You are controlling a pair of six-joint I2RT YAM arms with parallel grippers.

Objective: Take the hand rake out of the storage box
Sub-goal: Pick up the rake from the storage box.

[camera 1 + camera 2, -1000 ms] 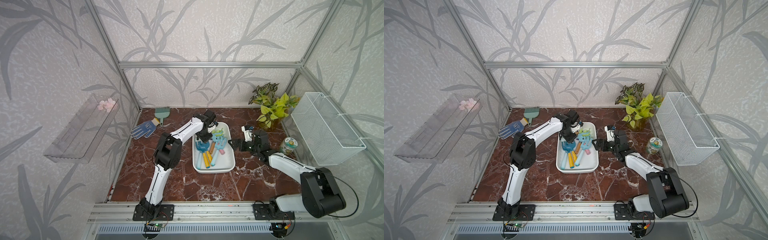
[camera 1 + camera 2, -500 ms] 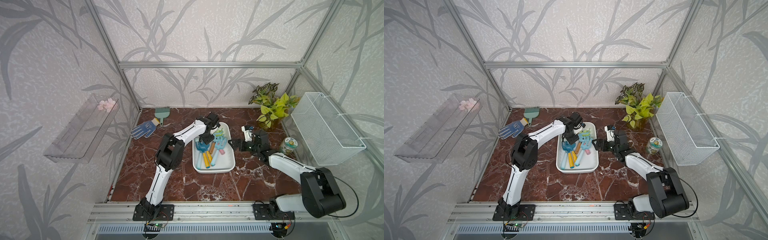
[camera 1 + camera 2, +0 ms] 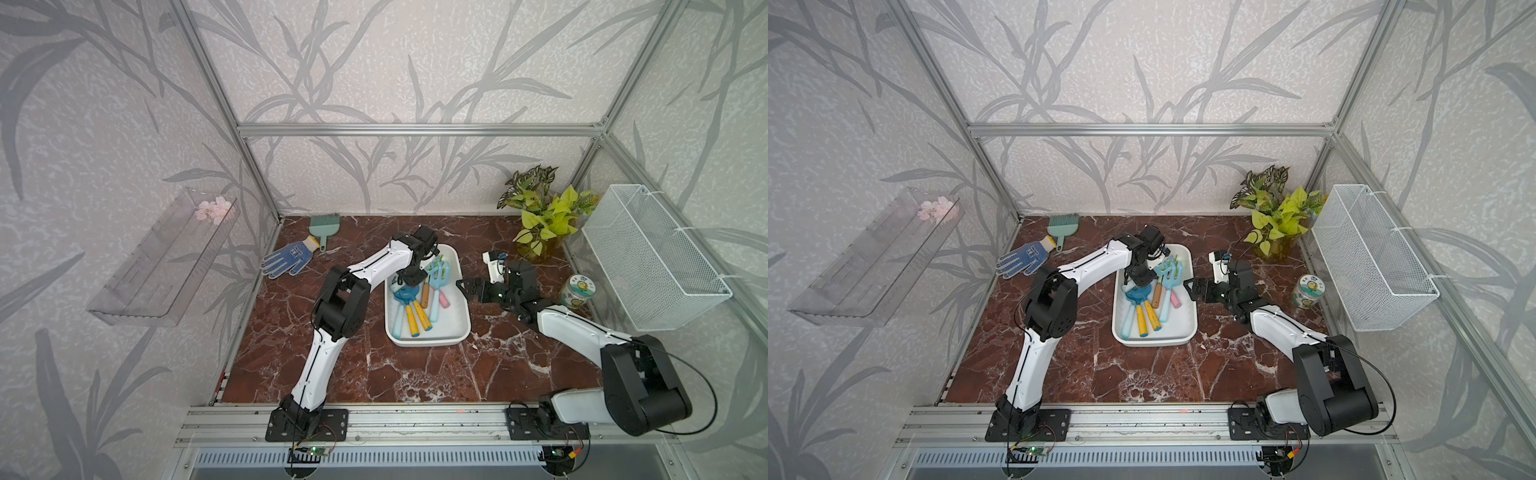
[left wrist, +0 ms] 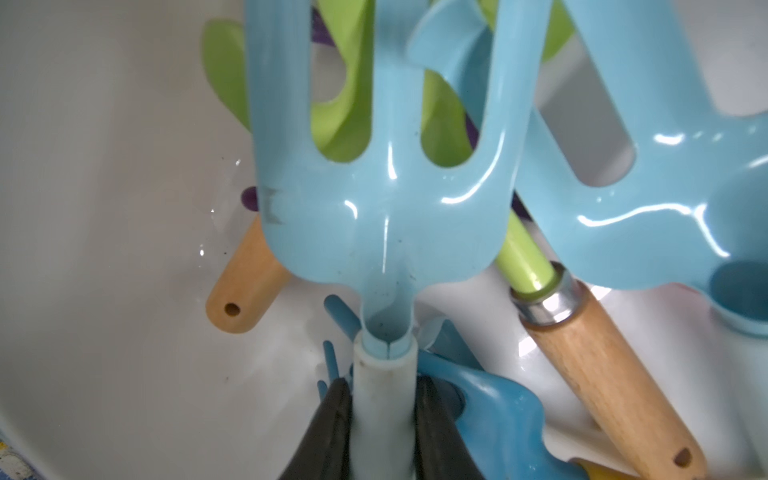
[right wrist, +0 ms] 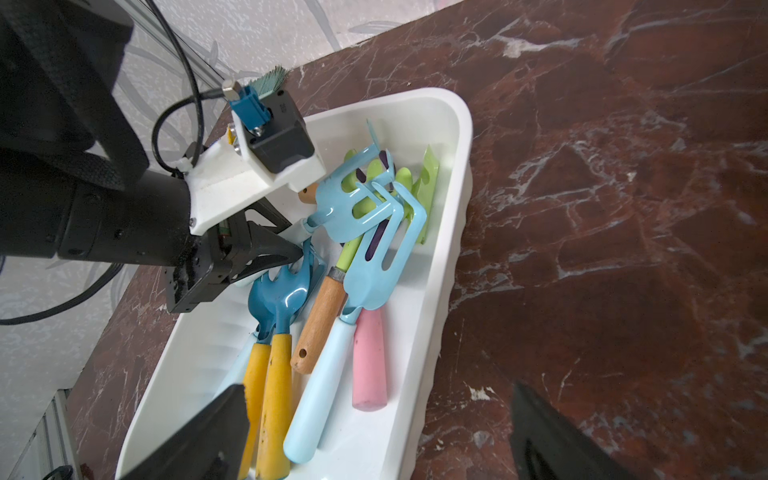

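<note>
The white storage box (image 3: 428,337) (image 3: 1154,340) stands mid-table and holds several hand tools. My left gripper (image 4: 382,415) (image 3: 410,277) reaches into its far end and is shut on the pale handle of a light-blue hand rake (image 4: 382,216) (image 5: 334,212). Both black fingers (image 4: 336,415) press the sides of that handle. The rake's head lies over a green tool and next to another light-blue fork (image 5: 382,257). My right gripper (image 5: 374,436) (image 3: 465,286) hovers open just outside the box's right rim (image 5: 461,166), holding nothing.
Dark-blue rakes with yellow handles (image 5: 274,374), a wooden-handled tool and a pink handle also lie in the box. A blue glove (image 3: 286,259) and a green brush (image 3: 325,226) lie at the back left. A plant (image 3: 540,216), a jar (image 3: 575,291) and a wire basket (image 3: 652,257) are on the right.
My left gripper has closed on the light-blue rake's handle inside the box. The right arm has not moved.
</note>
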